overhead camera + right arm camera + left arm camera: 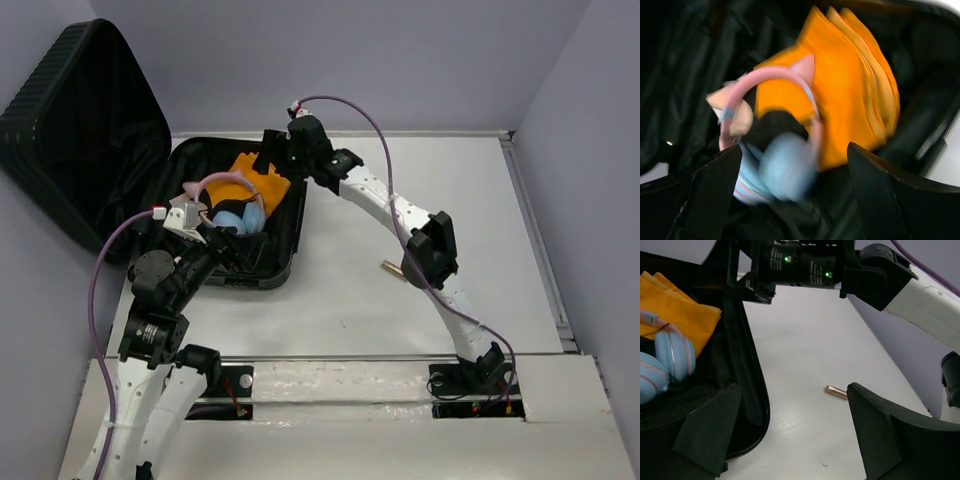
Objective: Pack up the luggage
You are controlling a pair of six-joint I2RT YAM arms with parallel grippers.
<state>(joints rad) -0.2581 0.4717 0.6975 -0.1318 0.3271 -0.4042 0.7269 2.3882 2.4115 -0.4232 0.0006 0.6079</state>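
A small black hard-shell suitcase [270,272] with ribbed ridges lay open on a white table [400,320], its lid [80,130] tilted up behind it on the left. Inside the suitcase sat a folded orange cloth [268,182], with pink and blue cat-ear headphones [235,215] partly on top of it. The left gripper [794,390] hung over the suitcase's near right corner, fingers spread wide and holding nothing. The right gripper [795,150] hovered above the suitcase's contents, equally wide and empty. A small copper-coloured cylinder [391,268] lay on the table right of the suitcase.
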